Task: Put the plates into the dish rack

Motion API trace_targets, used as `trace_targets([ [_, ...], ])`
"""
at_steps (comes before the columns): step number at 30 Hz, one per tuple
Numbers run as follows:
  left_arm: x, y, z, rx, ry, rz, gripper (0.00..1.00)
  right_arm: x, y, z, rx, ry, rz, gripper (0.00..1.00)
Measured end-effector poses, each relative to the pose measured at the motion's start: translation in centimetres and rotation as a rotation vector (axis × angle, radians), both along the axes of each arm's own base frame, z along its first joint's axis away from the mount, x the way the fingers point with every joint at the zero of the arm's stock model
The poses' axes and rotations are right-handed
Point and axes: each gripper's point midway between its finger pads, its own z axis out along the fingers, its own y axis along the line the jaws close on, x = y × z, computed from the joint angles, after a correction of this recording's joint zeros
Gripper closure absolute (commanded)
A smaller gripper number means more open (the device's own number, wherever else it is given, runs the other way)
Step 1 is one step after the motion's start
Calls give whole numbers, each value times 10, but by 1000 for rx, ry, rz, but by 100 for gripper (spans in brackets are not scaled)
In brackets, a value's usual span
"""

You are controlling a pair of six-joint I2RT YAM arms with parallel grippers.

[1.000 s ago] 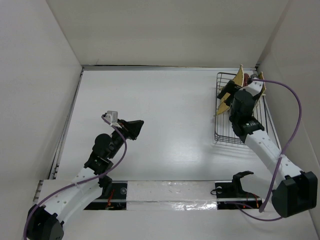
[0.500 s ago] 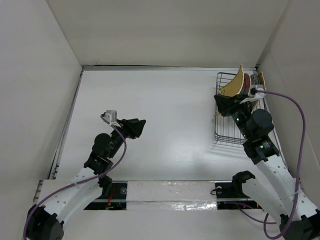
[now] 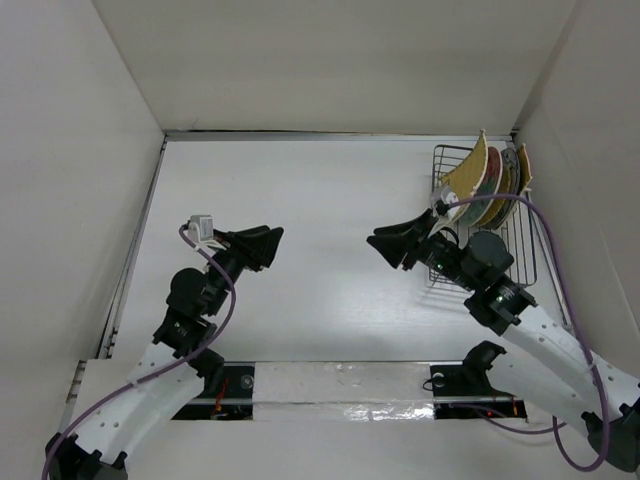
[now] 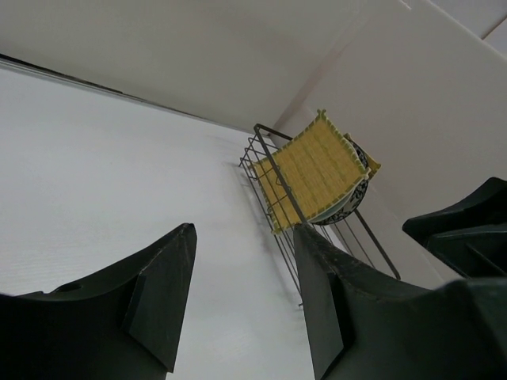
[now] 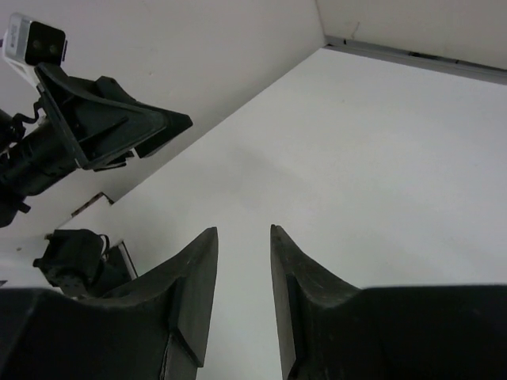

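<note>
The black wire dish rack (image 3: 480, 262) stands at the table's far right. Several plates (image 3: 468, 172) stand upright in it: a yellow woven one in front, then a red one (image 3: 493, 172), a patterned one and another yellow one behind. In the left wrist view the rack (image 4: 269, 170) holds a square yellow plate (image 4: 313, 170). My left gripper (image 3: 272, 240) hangs open and empty over the table's left half, pointing right. My right gripper (image 3: 380, 248) points left over mid-table, away from the rack, open with nothing between its fingers (image 5: 198, 269).
White walls close in the table on the left, back and right. The other arm's gripper (image 5: 119, 127) faces mine across the middle. A taped strip (image 3: 340, 385) with the arm bases runs along the near edge.
My right gripper has pulled back from the rack and swung left to mid-table, leaving the plates standing. My left gripper has opened and shifted slightly left.
</note>
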Motion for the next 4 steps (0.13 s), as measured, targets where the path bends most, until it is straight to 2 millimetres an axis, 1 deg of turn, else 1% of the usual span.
trace_targets([
  [4,3,-1,7,-4,5,3,44,3,-2,-9,-21,-8,-17,58],
])
